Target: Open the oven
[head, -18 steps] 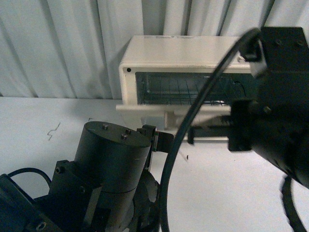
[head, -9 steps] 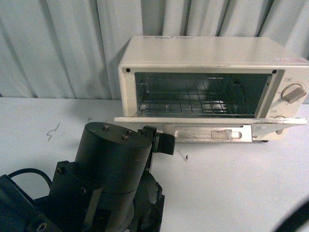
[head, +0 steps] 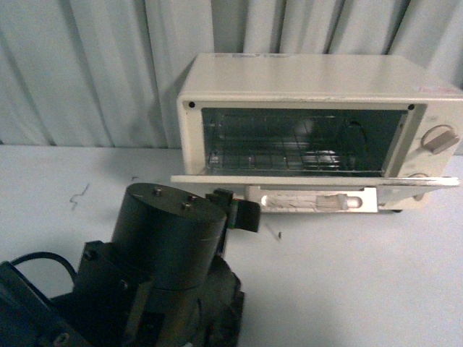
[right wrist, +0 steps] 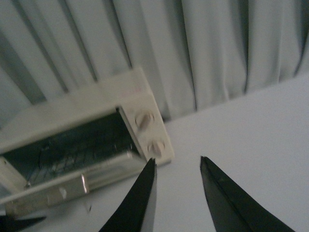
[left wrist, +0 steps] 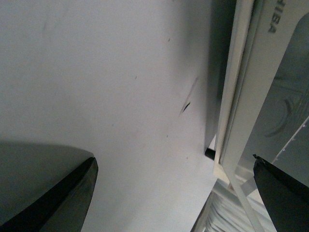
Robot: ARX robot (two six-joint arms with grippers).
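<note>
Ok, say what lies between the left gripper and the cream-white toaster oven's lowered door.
Left wrist view: only bare white tabletop with one small dark mark, up to that door.

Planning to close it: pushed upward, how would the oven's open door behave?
The cream glass-windowed door lies flat open, so it likely pivots rigidly at its hinge. The boxy cream oven looks light and might slide on the white table.
</note>
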